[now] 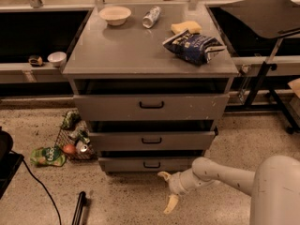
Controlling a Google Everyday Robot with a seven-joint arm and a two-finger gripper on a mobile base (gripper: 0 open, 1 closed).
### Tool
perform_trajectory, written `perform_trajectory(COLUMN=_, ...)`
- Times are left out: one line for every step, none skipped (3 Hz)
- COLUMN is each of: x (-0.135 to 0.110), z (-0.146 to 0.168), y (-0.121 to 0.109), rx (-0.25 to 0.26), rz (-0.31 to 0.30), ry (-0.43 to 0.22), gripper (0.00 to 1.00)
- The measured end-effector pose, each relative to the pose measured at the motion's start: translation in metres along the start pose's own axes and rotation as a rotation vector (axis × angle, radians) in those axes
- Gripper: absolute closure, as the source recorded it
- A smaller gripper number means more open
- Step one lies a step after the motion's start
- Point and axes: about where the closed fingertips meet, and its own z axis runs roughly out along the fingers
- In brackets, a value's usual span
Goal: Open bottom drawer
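The fingers (171, 204), two pale cream prongs, are spread wide apart and hold nothing: one tip points up and left towards the cabinet, the other hangs down towards the speckled stone floor (122, 200). They belong to the gripper (168, 190) at the end of the white, rounded robot arm (225, 175), which reaches in low from the right. The gripper hangs just above the floor, a little nearer than the cabinet's lowest front and slightly right of its middle. The bottom drawer (122, 165), a narrow grey metal panel and the smallest of the three, sits at the foot of the grey metal drawer bench (117, 55), below the mid-sized grey drawer front (187, 140) and the tallest grey drawer front (108, 108). Its small black loop handle (151, 165) lies just left of and slightly beyond the upper fingertip, close but not touched. By my reading the task is at the approach stage. The bottom drawer looks shut or barely out, and no grip has been made. What remains is to bring the fingers over to the loop, catch it, and draw the panel towards the near side.
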Motion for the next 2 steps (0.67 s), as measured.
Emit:
perform_trajectory(x=0.0301, z=0.0193, y=-0.0254, rx=0.034, rz=-0.001, ry=-0.098, gripper=0.0)
perform_trajectory(x=0.0297, z=0.0194, y=-0.0251, rx=0.033, rz=-0.001, ry=-0.098, gripper=0.0)
